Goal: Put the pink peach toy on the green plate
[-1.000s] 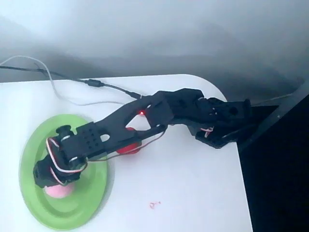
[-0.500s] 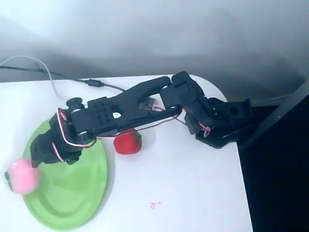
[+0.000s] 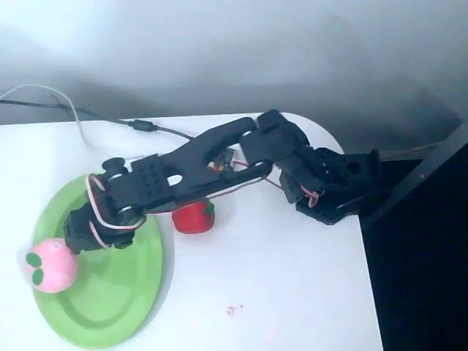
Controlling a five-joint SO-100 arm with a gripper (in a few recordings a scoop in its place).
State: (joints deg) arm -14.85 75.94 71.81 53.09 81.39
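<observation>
The pink peach toy [image 3: 53, 265] lies on the left rim of the green plate [image 3: 110, 292], its two dark green leaf spots facing left. My black gripper [image 3: 79, 232] hovers over the plate's upper left part, just above and to the right of the peach. The peach lies free, outside the fingers. The fingers merge into one dark mass, so their opening is unclear.
A red strawberry toy [image 3: 193, 217] lies on the white table just right of the plate, under my forearm. Cables [image 3: 110, 124] run along the table's back left. The arm's base [image 3: 336, 183] sits at the right table edge, with a dark drop beyond it.
The gripper moved off the peach in the plate's middle and swung toward the table's back. The peach rolled to the plate's left rim, then shifted slightly right.
</observation>
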